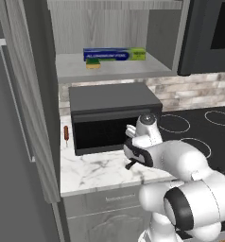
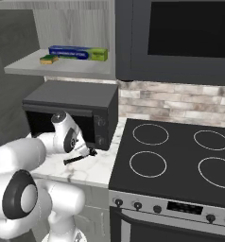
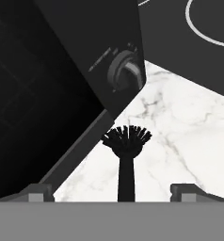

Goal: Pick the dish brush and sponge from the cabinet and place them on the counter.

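Likely home kitchen: stovetop [image 2: 180, 156], toaster oven [image 1: 112, 118], counter [image 1: 100, 172]

White marble counter [image 2: 102, 171] with black toaster oven [image 2: 72, 111], dish brush [image 3: 126, 155]; cabinet shelf [image 1: 114, 71] with sponge [image 1: 93, 65], blue-green box [image 1: 114, 54].

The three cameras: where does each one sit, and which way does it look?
Left base view: behind the arm, on its left, looking forward and down at the counter and cabinet; the arm rises at lower right.
Right base view: behind, on its right, facing the stove; the arm at lower left.
Hand view: on the hand, looking along the open jaws at the dish brush.
Both base views share the sponge.
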{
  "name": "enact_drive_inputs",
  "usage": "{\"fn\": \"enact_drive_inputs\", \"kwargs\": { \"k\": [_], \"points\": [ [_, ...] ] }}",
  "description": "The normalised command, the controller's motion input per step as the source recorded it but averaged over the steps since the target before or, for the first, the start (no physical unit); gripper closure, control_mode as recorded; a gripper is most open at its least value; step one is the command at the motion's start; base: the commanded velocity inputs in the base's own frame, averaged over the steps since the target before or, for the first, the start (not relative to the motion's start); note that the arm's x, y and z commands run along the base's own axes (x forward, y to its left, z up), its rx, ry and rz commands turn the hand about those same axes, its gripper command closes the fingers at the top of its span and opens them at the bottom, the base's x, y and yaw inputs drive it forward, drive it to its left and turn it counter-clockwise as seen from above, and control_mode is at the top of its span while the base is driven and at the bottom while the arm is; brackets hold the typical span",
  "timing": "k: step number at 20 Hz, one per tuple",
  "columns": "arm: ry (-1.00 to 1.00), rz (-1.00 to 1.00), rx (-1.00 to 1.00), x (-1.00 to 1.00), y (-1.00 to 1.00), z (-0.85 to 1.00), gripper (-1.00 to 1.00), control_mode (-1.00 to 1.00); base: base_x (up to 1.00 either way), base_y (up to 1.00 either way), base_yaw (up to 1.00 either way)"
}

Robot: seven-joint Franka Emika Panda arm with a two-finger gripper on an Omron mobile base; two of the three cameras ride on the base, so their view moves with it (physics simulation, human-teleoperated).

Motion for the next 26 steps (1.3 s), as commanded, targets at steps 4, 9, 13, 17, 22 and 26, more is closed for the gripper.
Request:
{"fn": "enact_drive_inputs", "kwargs": {
  "k": [4,9,13,17,22,26],
  "points": [
    [-0.03,0.0,0.02,-0.29,0.0,0.6,-1.0,-1.0,0.0,0.0,0.0],
    [-0.09,0.01,0.0,-0.38,0.0,0.64,-1.0,-1.0,0.0,0.0,0.0],
    [-0.12,0.0,0.0,-0.34,0.0,0.69,-1.0,-1.0,0.0,0.0,0.0],
    [-0.12,0.0,0.0,-0.29,0.0,0.74,-1.0,-1.0,0.0,0.0,0.0],
    [-0.13,0.0,0.0,-0.23,0.0,0.72,-1.0,-1.0,0.0,0.0,0.0],
    [-0.12,0.03,0.0,-0.16,0.0,0.7,-1.0,-1.0,0.0,0.0,0.0]
  ]
}}
